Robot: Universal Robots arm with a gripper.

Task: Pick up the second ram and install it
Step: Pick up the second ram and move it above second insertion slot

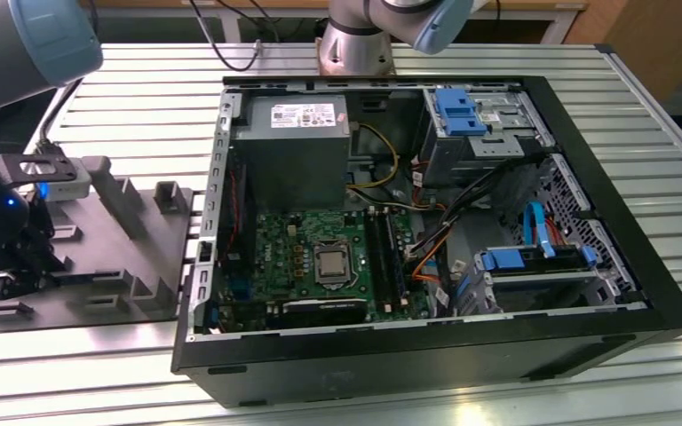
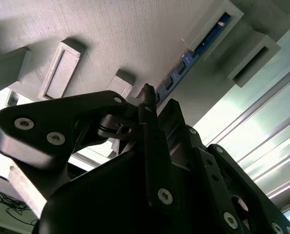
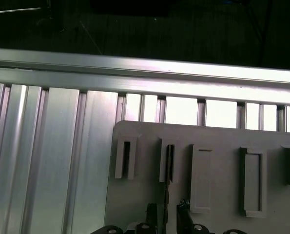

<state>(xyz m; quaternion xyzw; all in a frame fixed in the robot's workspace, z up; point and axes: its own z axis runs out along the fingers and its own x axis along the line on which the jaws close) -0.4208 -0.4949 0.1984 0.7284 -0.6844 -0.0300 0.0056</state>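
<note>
The second ram (image 2: 203, 41) is a slim blue board standing on edge in a slot of the grey moulded tray (image 1: 116, 257). In the first wrist view the ram (image 3: 168, 163) appears as a thin dark line in a tray (image 3: 218, 141) slot. My gripper (image 3: 167, 217) hangs low over the tray at the exterior view's left (image 1: 3, 275). Its two black fingers (image 2: 147, 105) straddle the near end of the ram, with small gaps on either side. The gripper is open.
The open computer case (image 1: 436, 355) lies to the exterior view's right of the tray, with the motherboard (image 1: 294, 257), black ram slots (image 1: 385, 257), grey power supply (image 1: 291, 142) and cables inside. Raised tray ridges (image 1: 110, 191) stand near the gripper. The table (image 3: 47, 161) is ribbed aluminium.
</note>
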